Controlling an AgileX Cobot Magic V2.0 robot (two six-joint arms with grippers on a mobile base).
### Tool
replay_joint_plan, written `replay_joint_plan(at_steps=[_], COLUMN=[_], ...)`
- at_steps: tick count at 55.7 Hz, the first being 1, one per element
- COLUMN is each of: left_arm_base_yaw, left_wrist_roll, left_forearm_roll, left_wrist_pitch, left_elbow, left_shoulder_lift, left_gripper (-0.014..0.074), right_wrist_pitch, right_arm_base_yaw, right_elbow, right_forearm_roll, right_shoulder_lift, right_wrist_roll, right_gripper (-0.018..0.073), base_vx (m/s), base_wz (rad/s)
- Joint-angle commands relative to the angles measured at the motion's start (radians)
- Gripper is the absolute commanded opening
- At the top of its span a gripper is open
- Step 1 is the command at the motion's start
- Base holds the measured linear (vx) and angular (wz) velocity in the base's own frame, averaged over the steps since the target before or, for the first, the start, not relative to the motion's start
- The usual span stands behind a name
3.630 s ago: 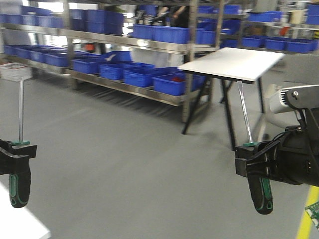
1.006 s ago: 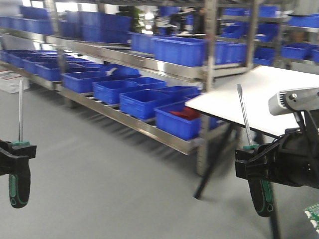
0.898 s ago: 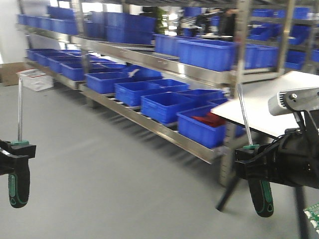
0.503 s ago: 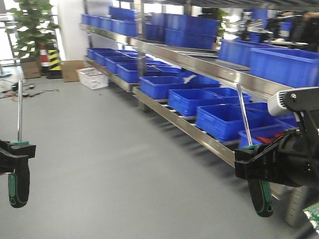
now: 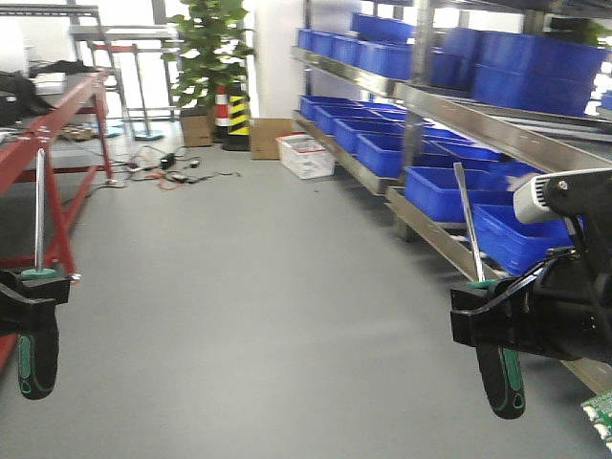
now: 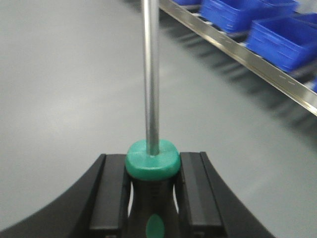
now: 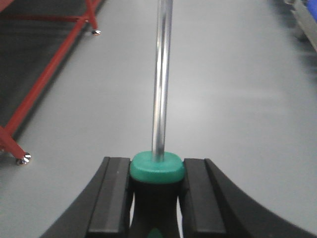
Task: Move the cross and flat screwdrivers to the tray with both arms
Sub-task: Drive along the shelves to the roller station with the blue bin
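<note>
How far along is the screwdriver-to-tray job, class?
Done: both lifted, the left screwdriver upright in the left gripper, the right screwdriver in the right gripper. In hand: both held above the floor. Left: the tray, not in view, must receive both.

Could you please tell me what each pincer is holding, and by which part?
The left pincer grips the left screwdriver and the right pincer the right screwdriver, each at the very top of its handle.
</note>
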Motion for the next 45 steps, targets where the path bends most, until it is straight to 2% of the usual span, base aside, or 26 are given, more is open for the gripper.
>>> replay_joint_plan(at_steps=[1, 24, 45], left_arm_base_yaw=[-0.003, -0.003, -0.003], left_wrist_roll=[-0.010, -0.010, -0.010], left_forearm_roll=[-0.027, -0.027, -0.027], left_wrist_pitch=[-0.076, -0.076, -0.076], left_elbow=[-0.028, -0.028, -0.028], left_shoulder_lift=[-0.023, -0.023, -0.023], left_gripper=[0.0001, 0.0001, 0.0001], right_wrist_pitch=[-0.085, -0.085, -0.085], right_arm_base_yaw=[-0.001, -0.001, -0.001], right_elbow=[-0.032, -0.032, -0.032], right_forearm_roll=[0.001, 0.001, 0.001], right_shoulder_lift=[-0.025, -0.025, -0.025], right_wrist_roll=[-0.013, -0.013, -0.013], right_gripper=[-0.0008, -0.0008, -0.0008], base_vx=[0.61, 0.62, 0.62], base_wz=[0.47, 0.35, 0.14])
